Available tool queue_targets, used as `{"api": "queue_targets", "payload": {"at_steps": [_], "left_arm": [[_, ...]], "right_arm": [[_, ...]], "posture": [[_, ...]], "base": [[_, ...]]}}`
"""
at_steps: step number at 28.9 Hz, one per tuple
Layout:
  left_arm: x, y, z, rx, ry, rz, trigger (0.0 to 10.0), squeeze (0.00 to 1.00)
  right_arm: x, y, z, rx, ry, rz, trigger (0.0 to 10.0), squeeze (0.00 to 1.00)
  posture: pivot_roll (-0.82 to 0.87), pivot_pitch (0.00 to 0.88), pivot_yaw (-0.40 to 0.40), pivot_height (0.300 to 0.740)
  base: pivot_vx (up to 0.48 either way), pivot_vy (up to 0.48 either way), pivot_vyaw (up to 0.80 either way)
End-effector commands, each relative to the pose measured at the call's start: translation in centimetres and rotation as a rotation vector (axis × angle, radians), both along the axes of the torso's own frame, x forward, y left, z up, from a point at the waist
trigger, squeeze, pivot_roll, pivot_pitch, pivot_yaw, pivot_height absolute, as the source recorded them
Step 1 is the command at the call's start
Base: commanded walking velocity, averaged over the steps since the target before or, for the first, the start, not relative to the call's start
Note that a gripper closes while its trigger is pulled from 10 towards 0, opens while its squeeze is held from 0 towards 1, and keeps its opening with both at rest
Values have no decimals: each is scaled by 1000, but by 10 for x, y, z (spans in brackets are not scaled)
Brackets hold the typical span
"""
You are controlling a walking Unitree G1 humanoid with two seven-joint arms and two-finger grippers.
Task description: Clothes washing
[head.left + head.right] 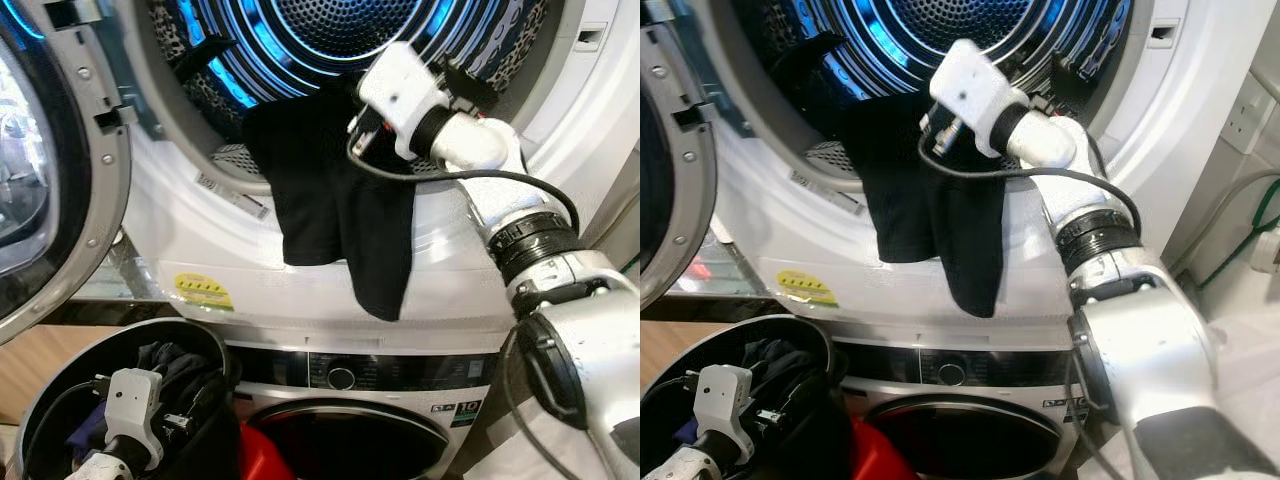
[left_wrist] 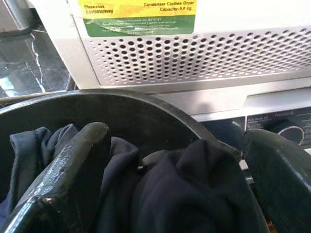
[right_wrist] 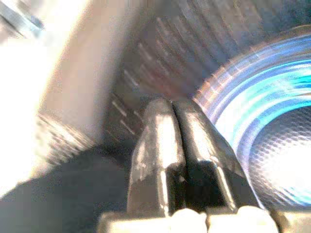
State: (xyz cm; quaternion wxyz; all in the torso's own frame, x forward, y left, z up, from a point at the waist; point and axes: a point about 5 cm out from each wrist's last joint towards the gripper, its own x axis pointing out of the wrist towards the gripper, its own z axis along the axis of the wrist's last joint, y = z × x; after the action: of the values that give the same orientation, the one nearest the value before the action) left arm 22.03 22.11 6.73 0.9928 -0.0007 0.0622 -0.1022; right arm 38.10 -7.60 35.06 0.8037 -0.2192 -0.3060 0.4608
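A black garment (image 1: 330, 210) hangs over the front rim of the upper dryer's lit blue drum (image 1: 330, 30), half inside and half down the white front. My right arm (image 1: 450, 130) reaches to the drum mouth just above the garment. Seen along the wrist, my right gripper (image 3: 172, 109) is shut, fingertips pressed together with no cloth between them and dark cloth just below. My left gripper (image 2: 177, 141) is open low down inside a black round basket (image 1: 150, 325), its fingers (image 2: 73, 165) on either side of a heap of dark clothes (image 2: 194, 189).
The dryer's round door (image 1: 40, 170) stands open on the left. Below is a front-loading washer with a control panel (image 1: 340, 375) and dark glass door (image 1: 350, 440). Something red (image 1: 262, 455) lies between basket and washer. A wall with cables (image 1: 1250, 220) is on the right.
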Motion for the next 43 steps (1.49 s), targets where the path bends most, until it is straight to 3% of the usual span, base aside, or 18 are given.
{"api": "queue_targets", "payload": {"at_steps": [1, 8, 9, 10, 11, 12, 13, 16, 17, 18, 19, 24, 32, 34, 38, 43], "left_arm": [[-2, 1, 1, 8, 8, -3, 10000, 0], [-3, 0, -1, 3, 13, -4, 10000, 0], [-4, 0, -2, 1, 14, 1, 10000, 0], [-5, 0, -3, 0, 16, 3, 10000, 0], [-5, 0, -3, 0, 16, 3, 10000, 0], [-6, -1, -4, -1, 17, 4, 10000, 0], [-6, -1, -4, -1, 17, 4, 10000, 0], [-8, -2, -6, -5, 22, 5, 10000, 0], [-8, -2, -6, -5, 22, 5, 10000, 0], [-8, -2, -6, -5, 23, 5, 10000, 0], [-8, -1, -8, -5, 26, 5, 10000, 0], [-7, -1, -10, 0, 28, -2, 10000, 0], [-5, 1, -9, 4, 24, -1, 10000, 0], [-6, 3, -9, 5, 23, 10, 10000, 0], [-6, 4, -8, 5, 21, 18, 10000, 0], [-6, 3, -8, 2, 20, 24, 10000, 0]], "right_arm": [[-10, 1, 6, 47, 0, 125, 10000, 0], [-18, -22, -14, 37, 31, 200, 10000, 0], [-23, -31, -23, 12, 55, 227, 10000, 0], [-30, -42, -31, 6, 79, 251, 10000, 827], [-30, -42, -31, 6, 79, 251, 10000, 827], [-40, -54, -38, 12, 113, 292, 10000, 1000], [-40, -54, -38, 12, 113, 292, 10000, 1000], [-70, -80, -59, -38, 192, 348, 10000, 1000], [-70, -80, -59, -38, 192, 348, 10000, 1000], [-79, -87, -69, -61, 224, 354, 10000, 1000], [-99, -92, -86, -73, 306, 393, 10000, 1000], [-121, -84, -106, -87, 400, 418, 10000, 1000], [-129, -72, -125, -39, 535, 310, 10000, 1000], [-130, -65, -140, -61, 587, 230, 10000, 1000], [-128, -61, -146, -37, 601, 173, 10000, 1000], [-116, -66, -138, 67, 547, 58, 10000, 1000]], "posture": [[84, 0, 104, 740], [80, 0, 98, 740], [79, 0, 94, 740], [80, 0, 92, 740], [80, 0, 92, 740], [81, 0, 84, 740], [81, 0, 84, 740], [78, 0, 75, 740], [78, 0, 75, 740], [78, 0, 69, 740], [71, 0, 67, 740], [72, 0, 59, 740], [76, 0, 56, 740], [78, 0, 57, 740], [80, 0, 59, 740], [79, 0, 64, 740]], "base": [[0, 0, 0], [0, 0, 0], [0, 0, 0], [0, 0, 0], [0, 0, 0], [0, 0, 0], [0, 0, 0], [0, 0, 0], [0, 0, 0], [0, 0, 0], [0, 0, 0], [0, 0, 0], [0, 0, 0], [0, 0, 0], [0, 0, 0], [0, 0, 0]]}}
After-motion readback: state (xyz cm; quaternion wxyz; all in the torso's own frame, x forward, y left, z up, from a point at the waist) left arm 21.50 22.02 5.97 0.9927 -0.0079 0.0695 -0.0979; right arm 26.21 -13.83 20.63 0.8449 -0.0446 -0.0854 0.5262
